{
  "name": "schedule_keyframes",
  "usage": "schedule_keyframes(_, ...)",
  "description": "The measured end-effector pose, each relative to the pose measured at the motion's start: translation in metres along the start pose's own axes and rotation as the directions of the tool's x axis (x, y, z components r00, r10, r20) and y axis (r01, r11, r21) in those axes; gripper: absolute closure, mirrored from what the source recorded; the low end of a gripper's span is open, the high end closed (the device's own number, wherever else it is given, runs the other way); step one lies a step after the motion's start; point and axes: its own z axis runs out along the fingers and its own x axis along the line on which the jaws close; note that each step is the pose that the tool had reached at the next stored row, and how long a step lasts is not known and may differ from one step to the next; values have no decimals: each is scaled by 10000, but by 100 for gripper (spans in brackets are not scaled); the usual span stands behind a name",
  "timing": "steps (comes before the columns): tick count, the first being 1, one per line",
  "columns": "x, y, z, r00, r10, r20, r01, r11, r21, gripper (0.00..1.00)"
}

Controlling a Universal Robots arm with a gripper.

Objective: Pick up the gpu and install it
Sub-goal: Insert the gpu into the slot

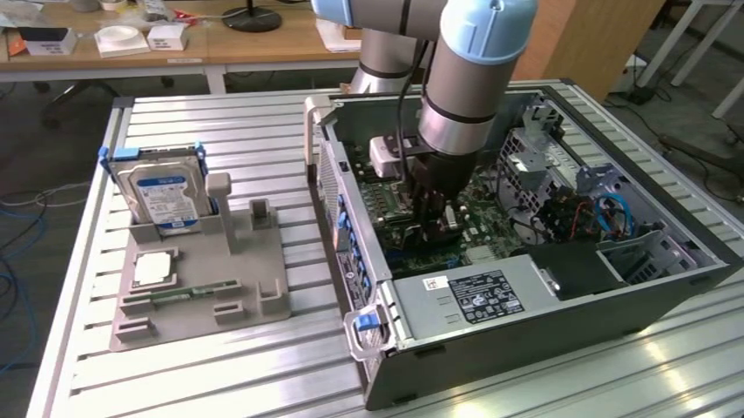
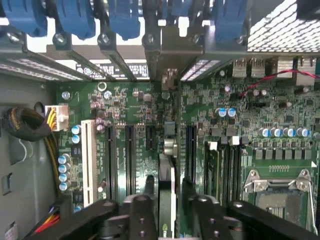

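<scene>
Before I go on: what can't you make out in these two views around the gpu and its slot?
- Exterior view: gpu and gripper tip, hidden behind the arm, deep inside the computer case.
- Wrist view: gpu seen edge-on between the fingers; its lower part runs off the frame.
- Whether the card is fully seated in its slot: cannot tell.

Arm [image 1: 465,96] w/ fingers [image 1: 436,228] down inside open PC case [image 1: 511,305]

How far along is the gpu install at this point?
Done: the gpu is off the parts tray and inside the open computer case. It stands on edge over the motherboard, in line with the expansion slots. In hand: the gripper has a finger on each side of the card. Left: whether the card is fully seated cannot be told.
</scene>
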Motion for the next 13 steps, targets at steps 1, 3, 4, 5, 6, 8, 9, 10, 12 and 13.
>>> schedule_keyframes(1,0,-2,-8,10000,-4,5,4,10000,1,68)
schedule_keyframes(3,0,-1,-30,10000,-3,10,3,10000,0,61)
schedule_keyframes(4,0,-2,-45,10000,-3,9,3,10000,-1,61)
schedule_keyframes(5,-1,-2,-59,10000,-3,9,3,10000,-1,61)
schedule_keyframes(6,-1,-2,-75,10000,-3,10,3,10000,0,61)
schedule_keyframes(8,-1,-3,-115,10000,-5,10,5,10000,6,61)
schedule_keyframes(9,-2,-3,-137,10000,-5,10,5,10000,10,61)
schedule_keyframes(10,-2,-4,-162,10000,-5,10,5,10000,13,61)
schedule_keyframes(12,-3,-4,-213,10000,-4,10,4,10000,20,61)
schedule_keyframes(13,-3,-4,-234,10000,-4,10,4,10000,25,61)
